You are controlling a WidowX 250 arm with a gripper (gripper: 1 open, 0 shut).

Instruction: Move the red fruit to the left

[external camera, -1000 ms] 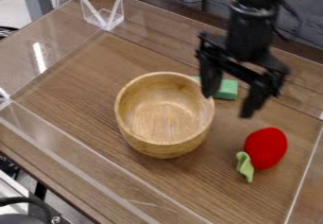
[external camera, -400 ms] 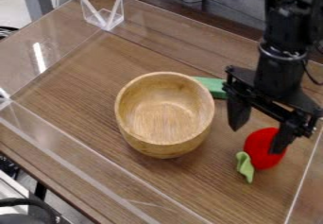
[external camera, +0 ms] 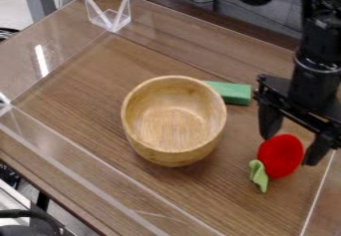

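Red fruit (external camera: 281, 153) lies on the wooden bench (external camera: 80, 81) just right of the wooden bowl (external camera: 173, 118), with the black claw (external camera: 294, 134) wide open, empty, directly above it; best to descend straight, straddling the fruit evenly before closing.

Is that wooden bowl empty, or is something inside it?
Empty. The wooden bowl shows only bare wood inside; the red fruit lies outside it on the table.

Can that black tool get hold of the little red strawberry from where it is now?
Probably yes. The black tool hangs open right above the small red toy strawberry, one finger on either side, and the round wooden bowl stands clear to the left.
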